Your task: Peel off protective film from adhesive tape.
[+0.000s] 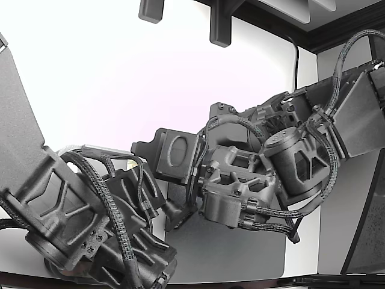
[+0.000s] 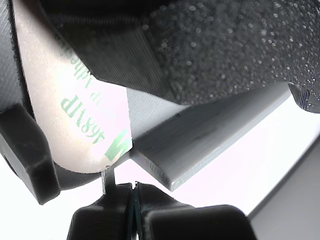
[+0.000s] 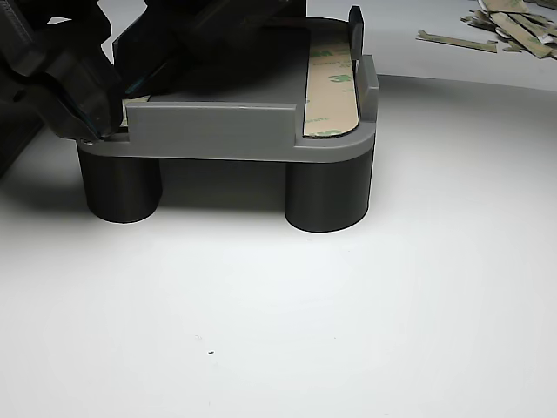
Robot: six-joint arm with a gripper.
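Observation:
In the wrist view a strip of adhesive tape (image 2: 75, 110) with its cream protective film, printed in green, lies on the grey fixture (image 2: 210, 135). My gripper (image 2: 134, 192) sits at the strip's rounded end with its black fingertips (image 2: 100, 215) pressed together. A thin tab of film (image 2: 106, 179) runs from the strip's end down into them. In the other view the gripper (image 3: 97, 129) is at the fixture's (image 3: 218, 131) near corner on that view's left. A second film-covered strip (image 3: 331, 83) lies along the fixture's other side.
The fixture stands on dark round legs (image 3: 326, 196) on a white table. Several peeled film pieces (image 3: 505, 26) lie at the far back. In the exterior view two dark arms (image 1: 240, 174) crowd together over a grey mat (image 1: 240, 247).

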